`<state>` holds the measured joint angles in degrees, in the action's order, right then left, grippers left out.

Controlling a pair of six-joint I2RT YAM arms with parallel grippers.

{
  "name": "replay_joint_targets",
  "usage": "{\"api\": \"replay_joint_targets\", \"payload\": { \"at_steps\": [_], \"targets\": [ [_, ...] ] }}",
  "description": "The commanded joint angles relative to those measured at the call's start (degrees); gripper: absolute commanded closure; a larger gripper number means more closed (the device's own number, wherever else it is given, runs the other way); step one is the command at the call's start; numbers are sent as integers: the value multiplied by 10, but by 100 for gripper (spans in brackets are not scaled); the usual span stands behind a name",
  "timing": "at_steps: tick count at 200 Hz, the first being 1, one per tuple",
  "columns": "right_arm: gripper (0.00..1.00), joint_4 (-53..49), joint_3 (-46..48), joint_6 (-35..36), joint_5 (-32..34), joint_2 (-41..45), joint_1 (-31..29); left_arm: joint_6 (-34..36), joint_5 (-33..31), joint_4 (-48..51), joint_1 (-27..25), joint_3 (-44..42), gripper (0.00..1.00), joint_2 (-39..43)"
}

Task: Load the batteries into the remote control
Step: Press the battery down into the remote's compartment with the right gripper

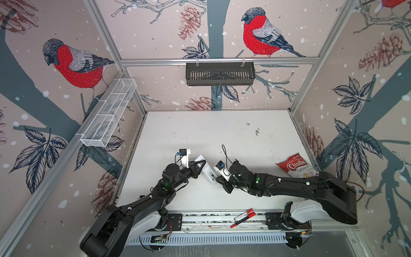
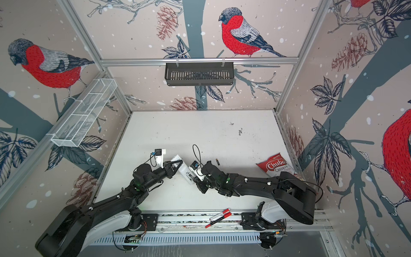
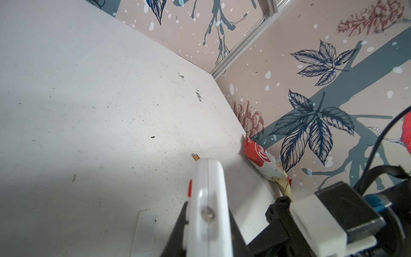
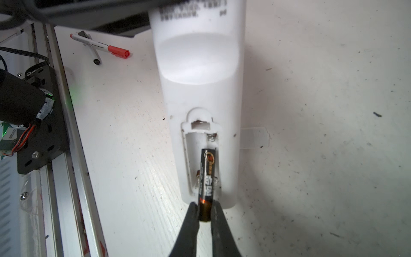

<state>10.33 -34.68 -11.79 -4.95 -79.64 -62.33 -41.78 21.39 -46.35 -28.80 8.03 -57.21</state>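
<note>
Clamping the remote control [image 4: 200, 89] back-up in your left tool [image 1: 199, 165] exposed its bay [image 4: 195, 155]; your right tool [image 4: 204, 211] pinched one battery [image 4: 206, 178] by its copper end, angling it in.

The remote control [image 1: 208, 172] is over the middle of the worktop [image 1: 200, 133], nearer the front edge than the back edge, clamped from the left by the left gripper [image 1: 200, 165]. Just right of it, the right gripper [image 4: 205, 213] pinches a battery [image 4: 208, 175] whose far end lies inside the remote's compartment [image 4: 195, 151]. A loose cover [image 4: 253, 138] lies flat on the worktop beside the remote. The second battery [image 2: 217, 161] lies behind the right gripper, apart from it. A chips bag [image 1: 297, 166] rests at the right edge. Marker pens [image 1: 243, 217] lie at the front edge, right of centre.
</note>
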Motion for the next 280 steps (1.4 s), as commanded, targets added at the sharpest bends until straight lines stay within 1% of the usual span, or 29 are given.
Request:
{"api": "replay_joint_targets", "payload": {
  "at_steps": [1,34,154,219,280],
  "targets": [
    [87,-25,-11,7,10,8,-1,-28,32,-14,14,9,100,13],
    [87,-50,-36,4,27,9,-1,-45,58,-12,26,16,100,25],
    [87,-93,-83,13,52,5,-1,-61,88,-13,33,22,100,27],
    [88,-97,-103,15,66,-7,-2,-90,109,2,42,39,100,33],
    [88,-106,-129,17,88,-31,-6,-129,126,-25,46,43,100,32]
  ]
}}
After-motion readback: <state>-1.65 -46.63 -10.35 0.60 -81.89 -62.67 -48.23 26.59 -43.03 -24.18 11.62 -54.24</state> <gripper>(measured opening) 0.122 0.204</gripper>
